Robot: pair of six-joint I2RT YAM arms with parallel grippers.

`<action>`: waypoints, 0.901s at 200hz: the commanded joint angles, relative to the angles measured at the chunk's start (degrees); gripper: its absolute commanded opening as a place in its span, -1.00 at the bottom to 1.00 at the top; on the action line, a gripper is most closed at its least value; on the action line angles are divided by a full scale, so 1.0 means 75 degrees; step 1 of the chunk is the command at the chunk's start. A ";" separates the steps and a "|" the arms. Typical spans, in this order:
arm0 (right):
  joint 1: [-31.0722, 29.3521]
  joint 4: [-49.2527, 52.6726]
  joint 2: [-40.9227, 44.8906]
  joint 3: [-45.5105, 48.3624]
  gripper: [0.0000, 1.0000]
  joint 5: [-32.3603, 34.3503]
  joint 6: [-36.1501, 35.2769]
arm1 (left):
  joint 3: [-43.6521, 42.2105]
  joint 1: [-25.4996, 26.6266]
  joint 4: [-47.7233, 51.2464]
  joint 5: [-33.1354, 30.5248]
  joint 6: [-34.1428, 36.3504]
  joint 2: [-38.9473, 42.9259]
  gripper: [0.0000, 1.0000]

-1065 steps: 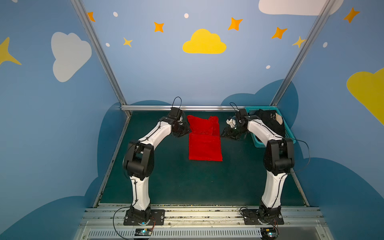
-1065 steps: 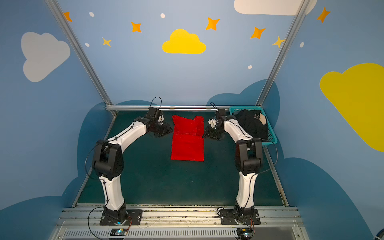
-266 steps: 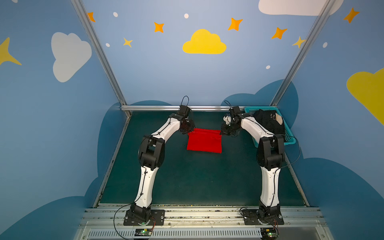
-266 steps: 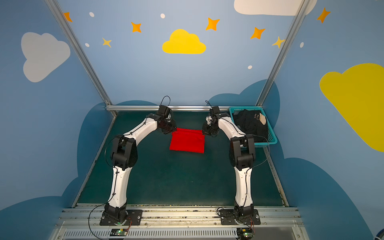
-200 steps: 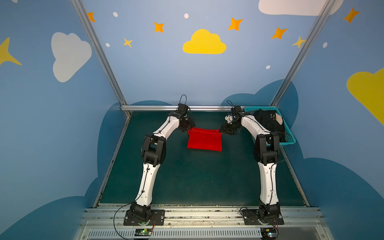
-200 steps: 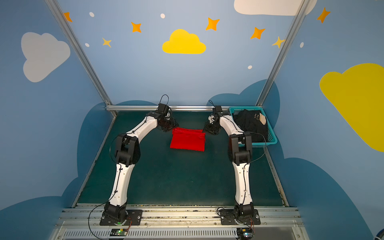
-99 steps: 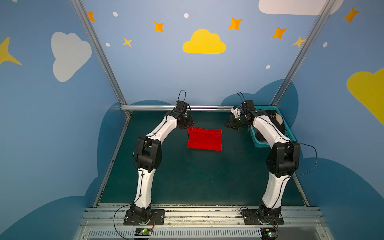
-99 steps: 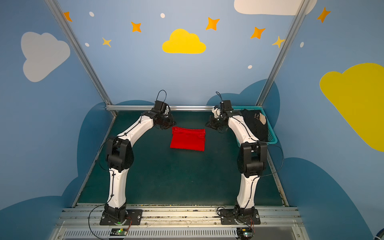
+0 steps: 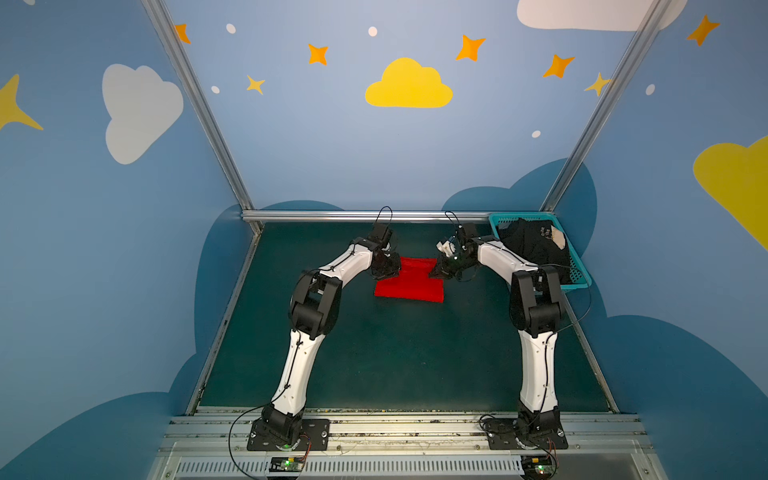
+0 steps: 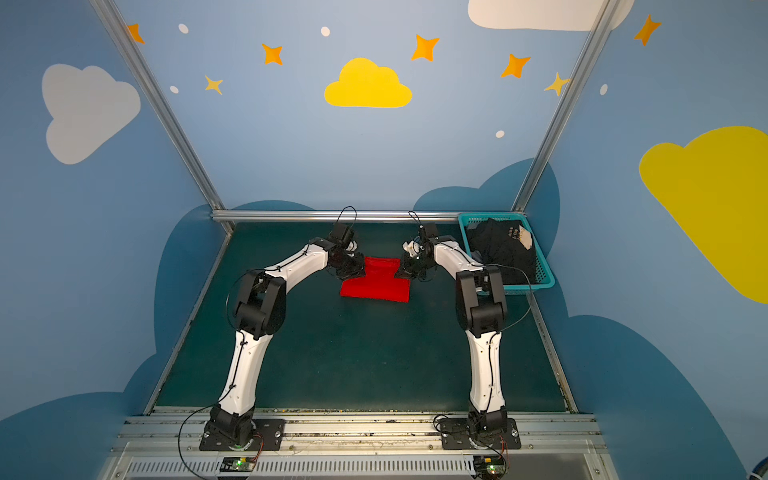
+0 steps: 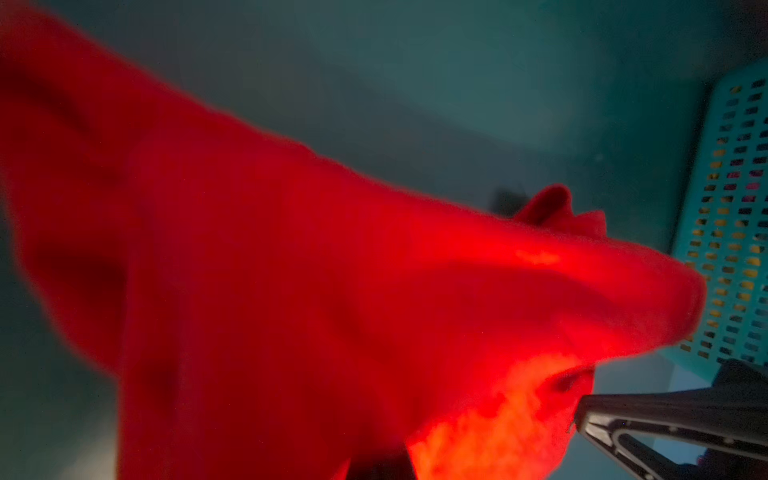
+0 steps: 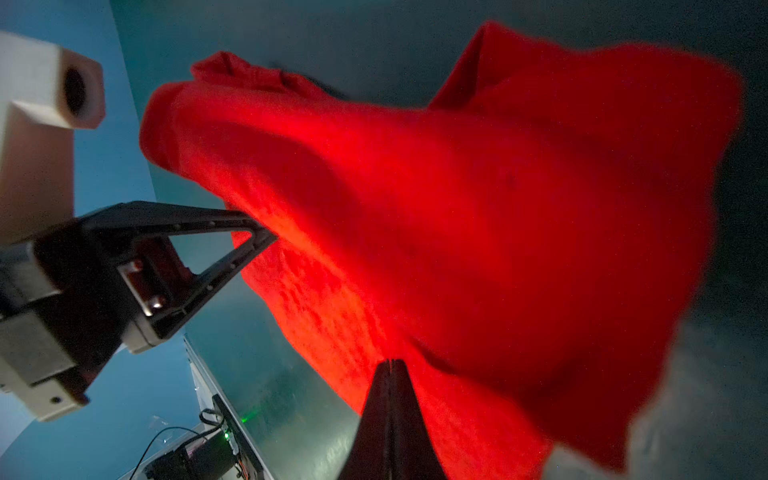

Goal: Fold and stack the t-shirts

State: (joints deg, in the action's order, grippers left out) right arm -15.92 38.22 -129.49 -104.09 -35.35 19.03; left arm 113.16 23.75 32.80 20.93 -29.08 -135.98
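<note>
Here, the red t-shirt point(image 9: 409, 287), half-folded, lies crosswise near the far edge of the desk point(image 9: 395, 361), its far corners pinched by the clenched left hand point(image 9: 392, 272) and right hand point(image 9: 437, 273). Its free near edge lies toward the arms' bases. Black t-shirts point(image 9: 530, 245) sit in the basket point(image 9: 579, 279) at the far right corner.

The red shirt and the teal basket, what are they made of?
The red shirt looks like soft matte cloth: it drapes and creases where lifted. The teal basket seems rigid moulded plastic: a smooth lattice of small regular holes.
</note>
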 commanded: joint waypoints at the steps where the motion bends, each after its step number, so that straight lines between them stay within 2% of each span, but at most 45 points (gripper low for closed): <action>1: 0.0112 -0.0040 -0.0412 -0.0773 -1.00 -0.0305 0.0047 | 0.0876 -0.0130 -0.0106 0.0180 0.0354 -0.0371 -0.91; 67: 0.0405 -0.0015 -0.2368 -0.3323 -1.00 -0.0935 0.0725 | 0.3496 -0.0630 -0.0161 0.1025 -0.0091 -0.2288 -0.89; 102: 0.0610 -0.0562 -0.2910 -0.3711 -0.89 -0.1194 0.1365 | 0.4163 -0.0822 -0.0492 0.1320 -0.0648 -0.2983 -0.88; 139: 0.0803 -0.0759 -0.2915 -0.3705 -0.68 -0.1438 0.1570 | 0.4159 -0.0998 -0.0789 0.1481 -0.1014 -0.3022 -0.89; 180: 0.0928 -0.0236 -0.1974 -0.3561 -0.41 -0.1327 0.1099 | 0.4065 -0.1057 -0.0717 0.1361 -0.0695 -0.2190 -0.80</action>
State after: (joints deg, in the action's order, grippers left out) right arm -9.69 33.93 -151.11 -130.54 -45.30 29.45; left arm 143.28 16.29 27.44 31.48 -35.64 -158.56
